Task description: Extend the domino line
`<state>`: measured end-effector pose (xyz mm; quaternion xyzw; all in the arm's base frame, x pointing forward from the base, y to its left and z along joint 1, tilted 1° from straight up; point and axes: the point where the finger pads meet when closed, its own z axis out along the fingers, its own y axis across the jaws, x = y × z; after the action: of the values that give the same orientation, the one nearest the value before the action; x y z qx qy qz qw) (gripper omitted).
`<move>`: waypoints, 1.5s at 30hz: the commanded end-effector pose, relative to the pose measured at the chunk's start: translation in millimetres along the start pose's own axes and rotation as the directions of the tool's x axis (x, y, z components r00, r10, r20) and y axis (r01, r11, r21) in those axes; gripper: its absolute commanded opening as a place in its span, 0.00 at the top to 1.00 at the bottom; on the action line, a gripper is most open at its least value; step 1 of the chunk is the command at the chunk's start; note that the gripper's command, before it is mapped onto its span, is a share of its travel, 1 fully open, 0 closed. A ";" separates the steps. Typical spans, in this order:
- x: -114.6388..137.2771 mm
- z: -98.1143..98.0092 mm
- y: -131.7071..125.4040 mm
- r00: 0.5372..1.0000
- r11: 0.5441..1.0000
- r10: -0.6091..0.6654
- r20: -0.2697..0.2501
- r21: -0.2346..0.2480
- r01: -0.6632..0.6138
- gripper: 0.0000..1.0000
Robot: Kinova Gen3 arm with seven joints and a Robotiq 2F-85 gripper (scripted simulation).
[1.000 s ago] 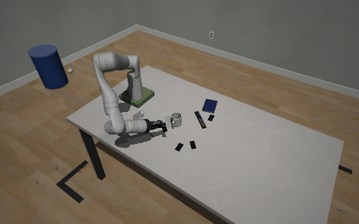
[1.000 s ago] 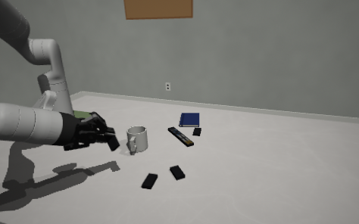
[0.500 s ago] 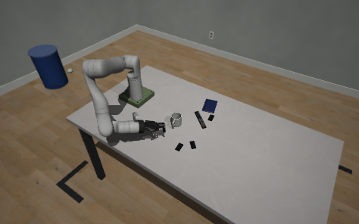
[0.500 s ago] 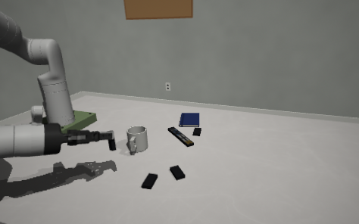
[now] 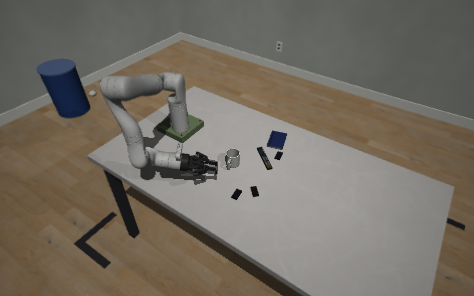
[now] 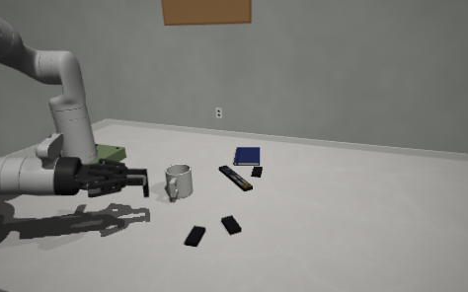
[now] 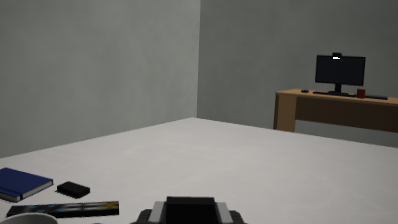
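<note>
The gripper [image 6: 143, 181] has its jaws pinching a domino [image 6: 146, 190], apparently just off the table. I'd lower its edge first, then let go (tipping away from the mug [image 6: 181, 181]).

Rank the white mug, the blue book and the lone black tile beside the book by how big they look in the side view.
1. Mug, nearest the camera.
2. Book, farther back, so the order is unsure.
3. Tile, clearly smallest.
</note>
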<state>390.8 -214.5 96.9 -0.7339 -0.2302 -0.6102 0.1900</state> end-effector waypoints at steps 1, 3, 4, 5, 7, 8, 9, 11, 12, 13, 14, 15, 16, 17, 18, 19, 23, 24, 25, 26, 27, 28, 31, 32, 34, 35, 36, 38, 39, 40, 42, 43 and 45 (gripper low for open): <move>1.7 0.3 0.4 1.000 1.000 0.015 0.001 -0.024 -0.014 0.69; 1.7 0.3 0.4 1.000 1.000 0.015 0.001 -0.025 -0.015 0.69; 1.7 0.3 0.4 1.000 1.000 0.015 0.001 -0.025 -0.015 0.69; 1.7 0.3 0.4 1.000 1.000 0.015 0.001 -0.025 -0.015 0.69; 1.7 0.3 0.4 1.000 1.000 0.015 0.001 -0.025 -0.015 0.69; 1.7 0.3 0.4 1.000 1.000 0.015 0.001 -0.025 -0.015 0.69; 1.7 0.3 0.4 1.000 1.000 0.015 0.001 -0.025 -0.015 0.69; 1.7 0.3 0.4 1.000 1.000 0.015 0.001 -0.025 -0.015 0.69; 1.7 0.3 0.4 1.000 1.000 0.015 0.001 -0.025 -0.015 0.69; 1.7 0.3 0.4 1.000 1.000 0.015 0.001 -0.025 -0.015 0.69; 1.7 0.3 0.4 1.000 1.000 0.015 0.001 -0.025 -0.015 0.69; 1.7 0.3 0.4 1.000 1.000 0.015 0.001 -0.025 -0.015 0.69; 1.7 0.3 0.4 1.000 1.000 0.015 0.001 -0.025 -0.015 0.69; 1.7 0.3 0.4 1.000 1.000 0.015 0.001 -0.025 -0.015 0.69; 1.7 0.3 0.4 1.000 1.000 0.015 0.001 -0.025 -0.015 0.69; 1.6 0.3 0.4 1.000 1.000 0.015 0.001 -0.025 -0.015 0.69; 1.5 0.3 0.4 1.000 1.000 0.015 0.001 -0.025 -0.015 0.69; 1.3 0.4 0.4 1.000 1.000 0.015 0.001 -0.025 -0.015 0.69; 1.0 0.4 0.4 1.000 1.000 0.014 0.001 -0.025 -0.014 0.69; 0.6 0.5 0.4 1.000 1.000 0.014 0.001 -0.025 -0.014 0.69; 0.1 0.6 0.4 1.000 1.000 0.014 0.000 -0.025 -0.014 0.69; -0.5 0.7 0.4 1.000 1.000 0.014 0.000 -0.025 -0.014 0.69; -3.1 1.2 0.3 1.000 1.000 0.013 -0.001 -0.026 -0.013 0.69; -4.4 1.5 0.3 1.000 1.000 0.013 -0.001 -0.026 -0.013 0.69; -7.4 2.1 0.3 1.000 1.000 0.013 -0.001 -0.026 -0.013 0.69; -9.1 2.4 0.3 1.000 1.000 0.013 -0.001 -0.026 -0.013 0.69; -10.9 2.8 0.2 1.000 1.000 0.013 -0.001 -0.026 -0.013 0.69; -10.9 2.8 0.2 1.000 1.000 0.013 -0.001 -0.026 -0.013 0.69; -12.9 3.2 0.2 1.000 1.000 0.013 -0.001 -0.026 -0.013 0.69; -15.1 3.6 0.2 1.000 1.000 0.013 -0.001 -0.026 -0.013 0.69; -19.7 4.5 0.1 1.000 1.000 0.013 -0.001 -0.026 -0.013 0.69; -22.2 5.0 0.1 1.000 1.000 0.013 -0.001 -0.026 -0.013 0.69; -27.4 6.0 0.0 1.000 1.000 0.013 -0.001 -0.026 -0.013 0.69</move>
<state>391.3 -213.8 75.7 -0.7378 -0.2168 -0.6119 0.1850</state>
